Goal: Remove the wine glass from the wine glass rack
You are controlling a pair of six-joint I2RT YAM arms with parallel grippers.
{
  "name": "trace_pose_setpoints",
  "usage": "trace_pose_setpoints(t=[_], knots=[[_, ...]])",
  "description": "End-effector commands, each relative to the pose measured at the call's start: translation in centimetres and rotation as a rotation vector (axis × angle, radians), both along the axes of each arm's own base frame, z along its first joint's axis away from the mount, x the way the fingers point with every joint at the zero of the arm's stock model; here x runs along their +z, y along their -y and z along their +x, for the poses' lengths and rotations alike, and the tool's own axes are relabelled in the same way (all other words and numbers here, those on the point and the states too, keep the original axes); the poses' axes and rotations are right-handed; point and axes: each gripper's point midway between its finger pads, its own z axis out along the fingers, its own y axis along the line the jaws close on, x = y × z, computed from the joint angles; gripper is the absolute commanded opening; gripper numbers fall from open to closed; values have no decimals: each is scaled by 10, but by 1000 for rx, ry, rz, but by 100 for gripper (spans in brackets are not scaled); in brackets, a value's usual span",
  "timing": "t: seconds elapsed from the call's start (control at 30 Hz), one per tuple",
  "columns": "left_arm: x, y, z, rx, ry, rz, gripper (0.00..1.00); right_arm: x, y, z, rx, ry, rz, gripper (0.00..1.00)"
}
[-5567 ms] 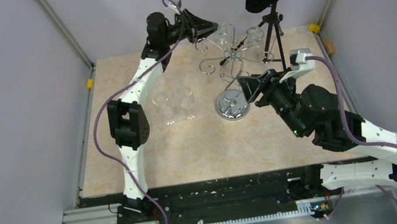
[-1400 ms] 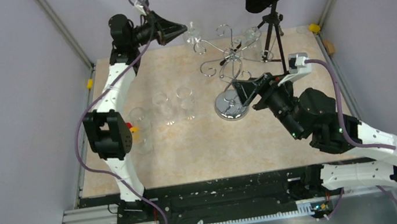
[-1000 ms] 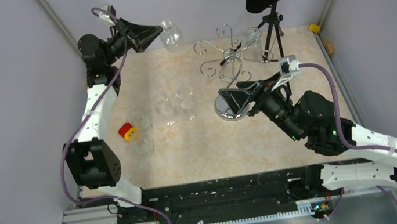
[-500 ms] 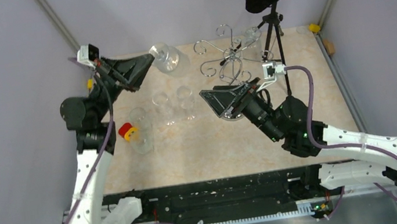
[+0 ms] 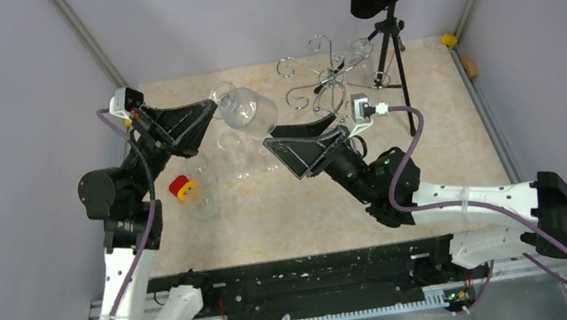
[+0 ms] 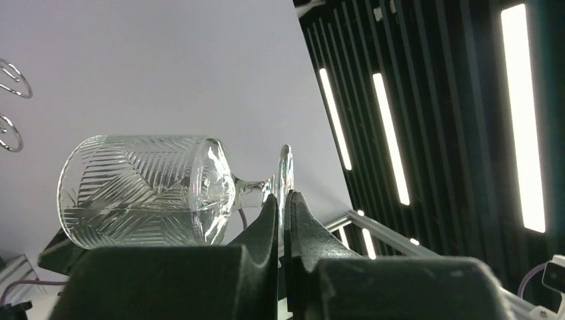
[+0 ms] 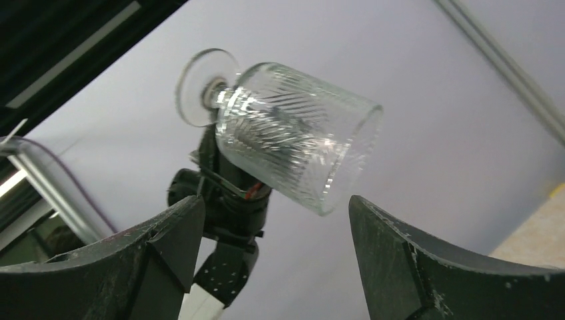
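My left gripper is shut on the foot of a clear cut-pattern wine glass and holds it sideways in the air, bowl pointing right, left of the wine glass rack. The left wrist view shows the glass with its foot pinched between my fingers. My right gripper is open, raised below and right of the glass. In the right wrist view the glass hangs above the wide gap between my fingers. One more glass hangs on the silver scroll rack.
Three clear glasses stand on the table left of centre, one beside a red and yellow object. A black tripod music stand rises at the back right. Grey walls close in the sides.
My left arm has carried the glass off the rack, leftward and up. My right arm has swung left from the rack's base and lifted its open gripper toward the glass.
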Motion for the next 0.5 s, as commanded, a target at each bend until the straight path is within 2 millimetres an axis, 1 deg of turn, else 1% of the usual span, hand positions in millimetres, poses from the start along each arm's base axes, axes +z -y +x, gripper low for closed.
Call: trace_pose_setpoints(t=[0.0,0.1,0.17,0.3,0.37,0.47], knots=[[16,-10,-16,9,24,-74,0,49,24,-33,84,189,208,79],[17,-10,-21,-5,18,-84,0,51,25,-37,88,229,218,74],[18,-12,-24,-9,20,-95,0,54,25,-42,90,269,221,68],[24,-16,-32,1,32,-121,0,55,20,-44,93,298,222,64],[26,-19,-35,15,33,-128,0,60,20,-49,108,334,238,61],[25,-19,-40,2,26,-130,0,65,13,-62,149,412,235,54]])
